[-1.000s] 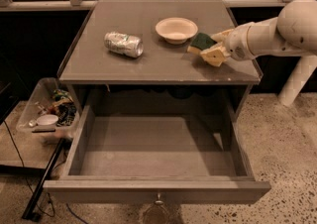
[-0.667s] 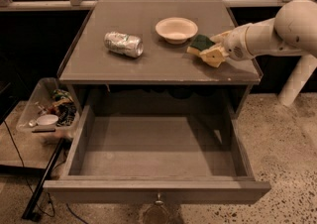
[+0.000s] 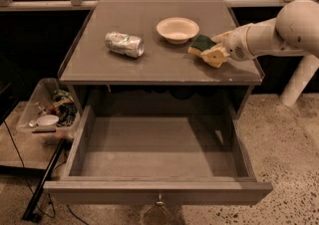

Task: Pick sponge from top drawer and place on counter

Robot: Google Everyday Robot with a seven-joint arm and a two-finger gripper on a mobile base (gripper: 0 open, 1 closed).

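A small wavy-edged sponge (image 3: 201, 43), dark green on top with yellow foam below, is seen lying on the flat matte grey-brown square bench (image 3: 164, 64), close to its right-hand rim. The cream-coloured claw (image 3: 210, 50) is held low over the bench at the same spot, carried by a white arm (image 3: 271, 31) reaching in from 3 o'clock. The sponge is placed at about 10 o'clock from the claw and is touched by its tip, the yellow foam edge being partly covered by it; whether the claw is clenched on the sponge or released cannot be told. A shallow cream round bowl (image 3: 177, 29) is set just beside the sponge at 10 o'clock from it, apart from the claw. A crushed silver can (image 3: 124, 44) is laid on its side at 8 o'clock from the bowl, well apart from the sponge. Below the bench, the wide shallow grey-brown top drawer (image 3: 154, 149) is pulled fully open, a small metal knob (image 3: 159, 200) being fixed to its front panel. A clear plastic bin (image 3: 31, 113) of clutter is found on the floor at 9 o'clock from the drawer.
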